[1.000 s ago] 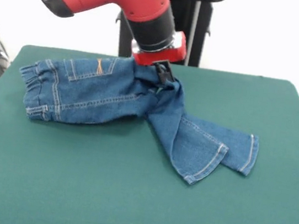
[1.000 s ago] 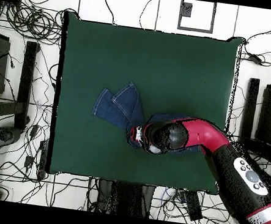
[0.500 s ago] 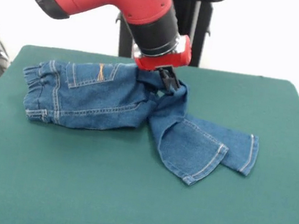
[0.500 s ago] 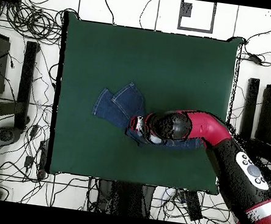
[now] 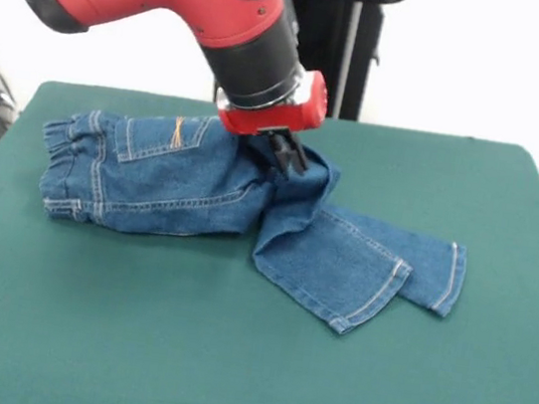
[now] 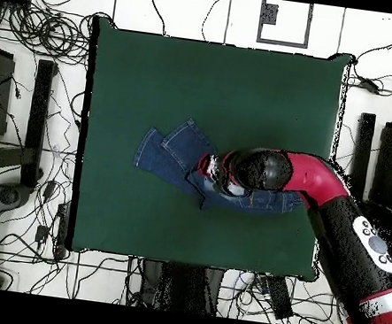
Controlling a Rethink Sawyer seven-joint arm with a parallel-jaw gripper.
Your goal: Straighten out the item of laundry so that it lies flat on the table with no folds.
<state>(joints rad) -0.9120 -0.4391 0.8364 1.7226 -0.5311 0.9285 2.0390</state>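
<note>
Blue denim jeans (image 5: 201, 187) bunched on green table (image 5: 228, 357), hand (image 5: 286, 154) at their middle

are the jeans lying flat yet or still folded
Still folded. The jeans bunch up under the gripper at the crotch, and one leg overlaps the other toward the hems on the table.

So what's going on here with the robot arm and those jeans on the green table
The red and black arm has its gripper down in the middle of the jeans, where the cloth is bunched up. The jeans lie on the green table, not flat: the two legs overlap and angle away from the waist end. Whether the gripper is pinching the denim can't be made out.
</note>
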